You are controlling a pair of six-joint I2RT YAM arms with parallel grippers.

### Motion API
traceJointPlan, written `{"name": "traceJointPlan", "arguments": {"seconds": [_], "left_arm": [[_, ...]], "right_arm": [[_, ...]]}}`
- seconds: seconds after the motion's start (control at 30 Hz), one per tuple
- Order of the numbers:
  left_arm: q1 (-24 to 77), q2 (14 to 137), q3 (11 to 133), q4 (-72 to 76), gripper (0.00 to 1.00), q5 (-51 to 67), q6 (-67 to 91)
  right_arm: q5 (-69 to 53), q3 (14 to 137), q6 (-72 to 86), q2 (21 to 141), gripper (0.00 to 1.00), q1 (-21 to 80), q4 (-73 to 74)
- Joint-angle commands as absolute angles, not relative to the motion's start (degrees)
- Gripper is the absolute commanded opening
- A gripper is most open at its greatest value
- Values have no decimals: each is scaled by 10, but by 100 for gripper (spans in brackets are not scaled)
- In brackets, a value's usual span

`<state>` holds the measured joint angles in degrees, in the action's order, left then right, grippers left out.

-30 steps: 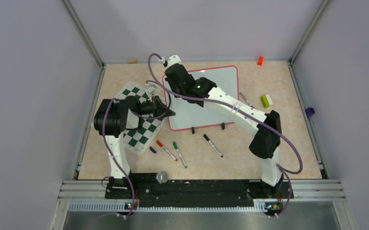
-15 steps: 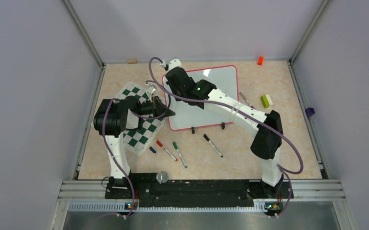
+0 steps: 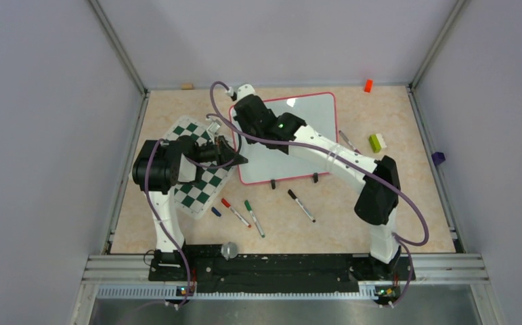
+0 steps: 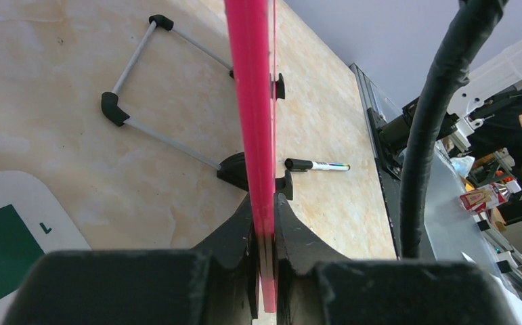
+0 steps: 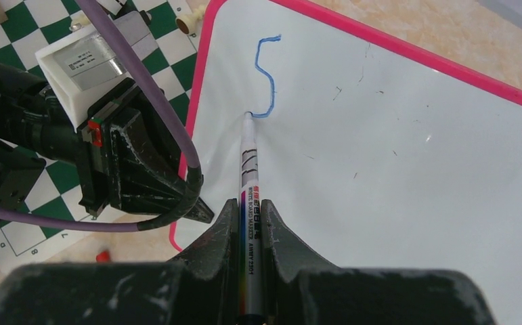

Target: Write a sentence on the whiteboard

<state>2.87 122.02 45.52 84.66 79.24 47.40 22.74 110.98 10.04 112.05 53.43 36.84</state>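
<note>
Right wrist has crept a little toward the near edge of the whiteboard [image 3: 312, 122] over the last second; left arm and board have not shifted.

- Whiteboard: lies at the far middle of the tabletop [image 3: 380, 203], its left edge beside the chess mat [image 3: 204, 186].
- Left gripper [image 4: 265, 223]: fingers pinched tight on the board's pink frame, at the left edge.
- Right gripper [image 5: 248, 206]: clamped on a marker [image 5: 248, 162], tip touching the board at the end of a blue S-shaped stroke [image 5: 266, 81]. That stroke is all of the sentence so far.

Risks, as I judge them:
- Writing sits right beside the left gripper. A stroke drifting left could knock the right wrist into it.
- Board is held at one edge only. Heavy pen pressure could pivot it and smear the line.
- Too light a touch and the stroke skips. The marker could also slide in its grip.

Count:
- One whiteboard, two black clips [image 3: 272, 183] on its near edge.
- One chess mat.
- Four markers: one held, three loose near the front edge (red [image 3: 234, 212], green [image 3: 254, 218], black [image 3: 301, 205]).
- One small blue piece [image 3: 215, 211], possibly a cap.
</note>
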Motion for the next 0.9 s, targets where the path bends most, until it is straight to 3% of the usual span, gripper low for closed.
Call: {"name": "traceJointPlan", "arguments": {"seconds": [0.0,0.2,0.5,0.87], "left_arm": [[25,1205,453,928,1,814,433],[25,1205,453,928,1,814,432],[24,1205,454,927,1,815,433],[23,1204,453,927,1,815,432]], "right_arm": [[219,1133,90,1132,0,525,348],[195,1135,84,1120,0,525,337],[181,1035,96,1031,0,511,263],[205,1062,105,1042,0,498,287]]}}
